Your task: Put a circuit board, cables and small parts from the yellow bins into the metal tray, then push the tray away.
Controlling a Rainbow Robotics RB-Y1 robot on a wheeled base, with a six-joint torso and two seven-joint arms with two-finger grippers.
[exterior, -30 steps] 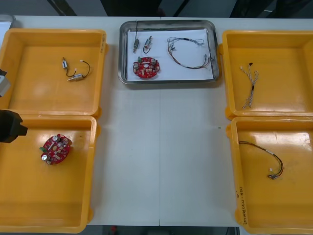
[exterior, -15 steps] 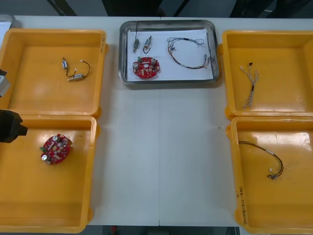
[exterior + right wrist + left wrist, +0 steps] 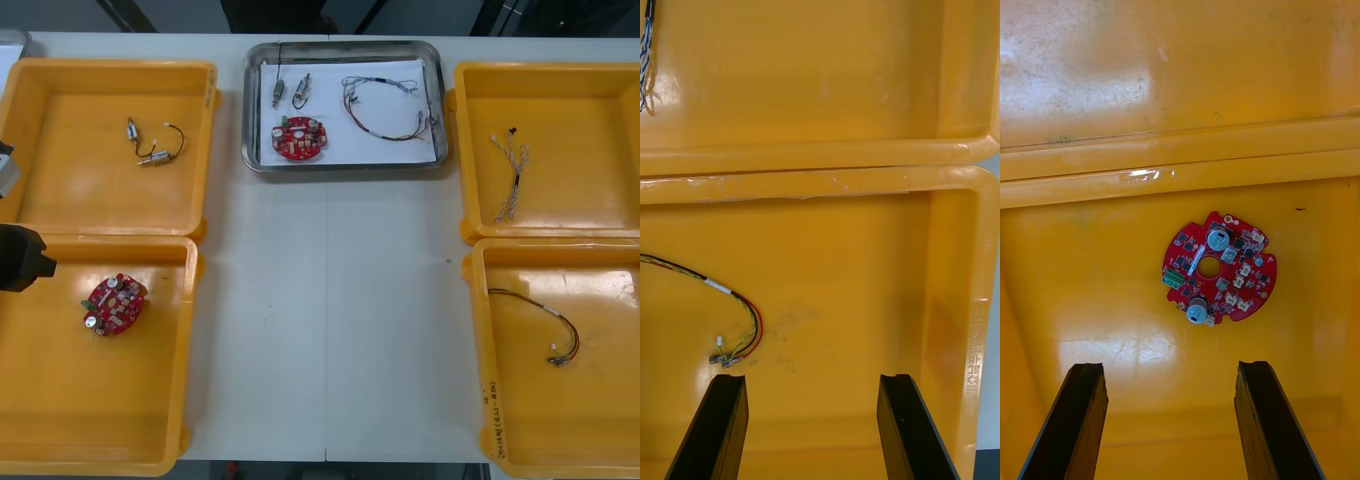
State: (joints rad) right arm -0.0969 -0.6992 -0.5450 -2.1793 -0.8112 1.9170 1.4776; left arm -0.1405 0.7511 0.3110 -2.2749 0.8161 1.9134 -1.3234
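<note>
The metal tray [image 3: 440,150] stands at the table's far middle, white inside. In it lie a round red circuit board [image 3: 299,138], two small metal parts [image 3: 289,91] and a red and yellow cable [image 3: 385,108]. My left gripper [image 3: 1172,416] hangs open over the near left yellow bin [image 3: 60,440], a second red circuit board [image 3: 1219,268] lying beyond its fingertips. My right gripper [image 3: 811,424] is open above the near right yellow bin [image 3: 970,247], with a red and yellow cable [image 3: 730,326] beside one finger.
The far left bin [image 3: 60,200] holds small metal parts with a black cable [image 3: 155,143]. A blue and white twisted cable [image 3: 512,175] lies in the far right bin [image 3: 610,215]. The left arm's dark body [image 3: 20,258] shows at the left edge. White table runs between the bins.
</note>
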